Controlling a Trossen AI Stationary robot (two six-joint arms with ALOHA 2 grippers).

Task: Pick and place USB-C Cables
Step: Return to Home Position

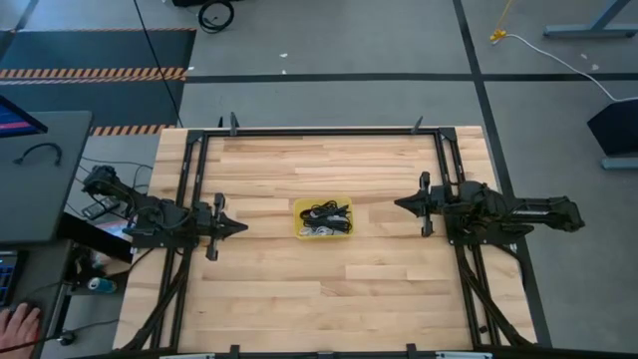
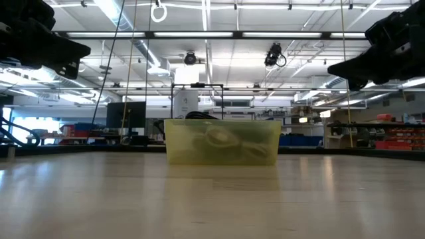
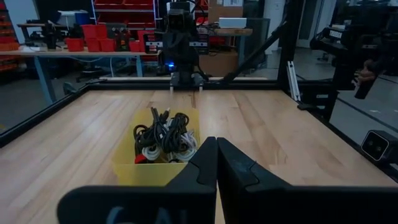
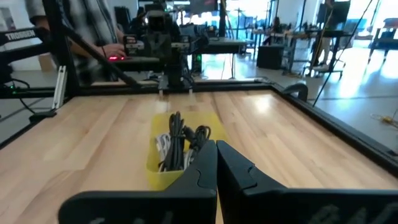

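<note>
Left gripper (image 1: pixel 240 227): fingers pressed fully together with nothing between them. It is raised above the table's left side and points toward the middle.
Right gripper (image 1: pixel 399 203): fingers likewise closed tight and empty. It is raised over the right side and faces the left one.
USB-C cables (image 1: pixel 324 216): tangled heap of black and light grey bundles, with a red tie (image 3: pixel 142 158) showing in the left wrist view. All lie inside the yellow bin (image 1: pixel 296 221).
Yellow bin: small, rectangular, translucent and upright. It stands at the table's middle, between the two grippers and well apart from both.
Table (image 1: pixel 299 299): pale wooden planks, bordered by a black metal frame (image 1: pixel 319 131).
Room: grey floor (image 1: pixel 349 50) crossed by dark lines, with an orange-and-black striped strip (image 1: pixel 95 73) beyond the far left corner. A grey desk (image 1: pixel 40 179) stands to the left, with a person's hand (image 1: pixel 20 321) near its near end. Long ceiling lights (image 2: pixel 206 34) run overhead. Red storage bins (image 3: pixel 74 44) sit on a bench behind the right arm. A person in a checked shirt (image 4: pixel 93 22) stands behind the left arm.
</note>
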